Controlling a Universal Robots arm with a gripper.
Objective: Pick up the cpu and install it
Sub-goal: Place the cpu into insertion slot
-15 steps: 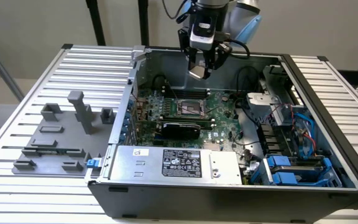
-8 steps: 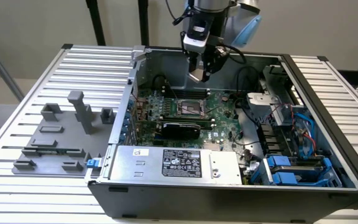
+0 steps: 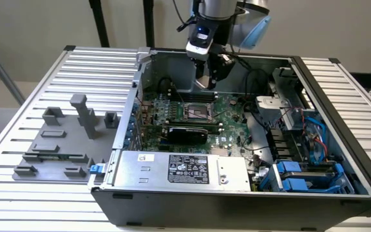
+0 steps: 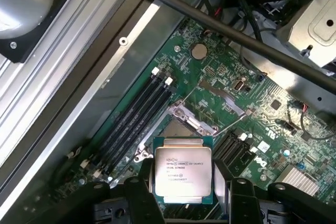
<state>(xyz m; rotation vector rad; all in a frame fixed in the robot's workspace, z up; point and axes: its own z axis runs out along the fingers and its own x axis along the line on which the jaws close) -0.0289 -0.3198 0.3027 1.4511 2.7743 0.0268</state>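
The cpu [image 4: 182, 174], a flat square chip with a silvery printed top and a green rim, sits level between my two black fingers [image 4: 140, 195]. My gripper [image 4: 185, 188] is shut on the cpu by its opposite edges. It hangs a short way above the green motherboard [image 4: 273, 124], close to the open socket frame [image 4: 181, 124] with its metal latch. In the exterior view my gripper [image 3: 208, 82] hovers inside the open computer case [image 3: 314, 87], just behind and above the socket [image 3: 198, 112].
Black memory slots [image 4: 134, 127] run beside the socket. A black card [image 3: 185, 131], a silver power supply [image 3: 179, 169], blue drive bays [image 3: 301, 176] and loose cables [image 3: 256, 82] crowd the case. Grey fixture blocks [image 3: 63, 140] stand on the slatted table at the exterior view's left.
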